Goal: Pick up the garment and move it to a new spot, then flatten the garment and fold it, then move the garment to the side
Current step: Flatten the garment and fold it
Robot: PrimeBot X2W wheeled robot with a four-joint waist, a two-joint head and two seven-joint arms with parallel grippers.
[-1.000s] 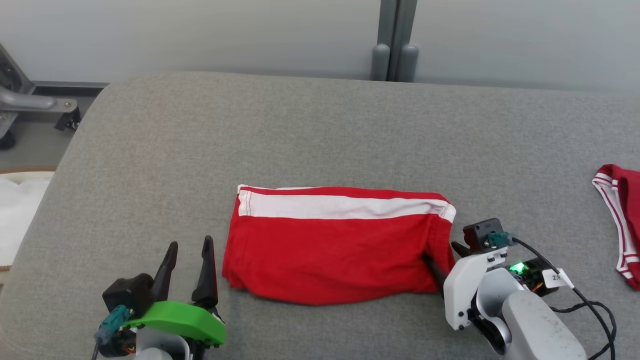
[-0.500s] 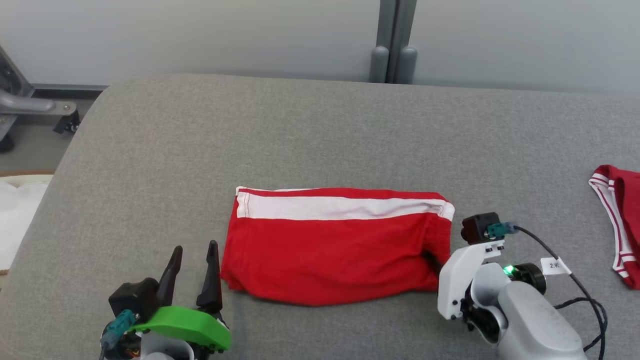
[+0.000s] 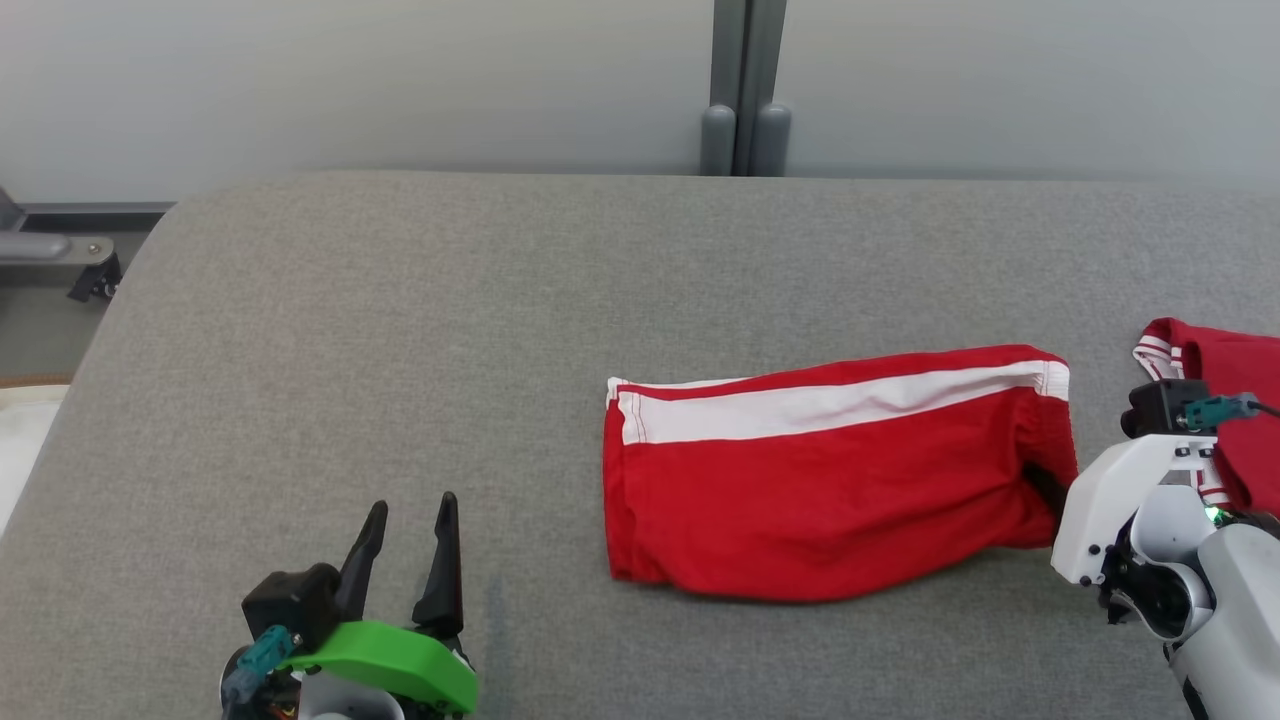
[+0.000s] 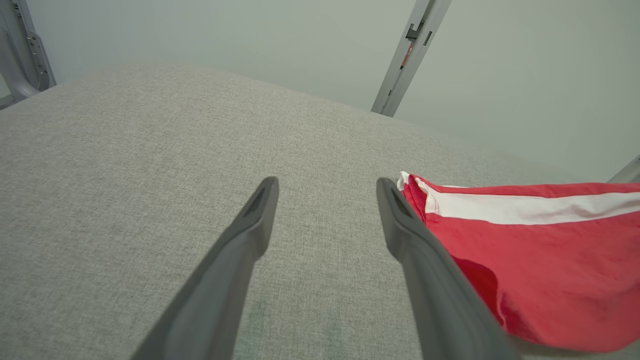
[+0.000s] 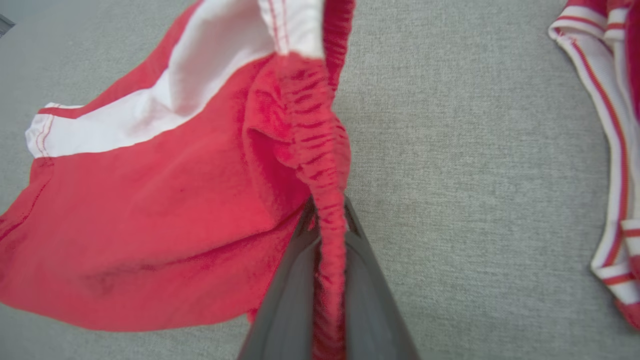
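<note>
The garment (image 3: 820,490) is a pair of red shorts with a white stripe, lying folded on the grey padded surface (image 3: 450,300). My right gripper (image 3: 1045,490) is at its right end, shut on the gathered red waistband. In the right wrist view the waistband of the garment (image 5: 150,200) runs down between the closed fingers of the right gripper (image 5: 327,210). At the lower left, my left gripper (image 3: 412,510) stands open and holds nothing, well left of the garment. The left wrist view shows the left gripper (image 4: 325,187) over bare fabric, with the garment (image 4: 540,260) to its right.
A second red garment with white striped trim (image 3: 1225,360) lies at the right edge, just beyond my right wrist; it is also the striped garment (image 5: 610,125) in the right wrist view. A grey post (image 3: 745,100) stands behind the surface. A metal frame (image 3: 50,250) is at far left.
My right gripper has shut on the garment's right end and dragged it to the right, toward the second garment. The head camera has turned slightly right. The left gripper stays open.
</note>
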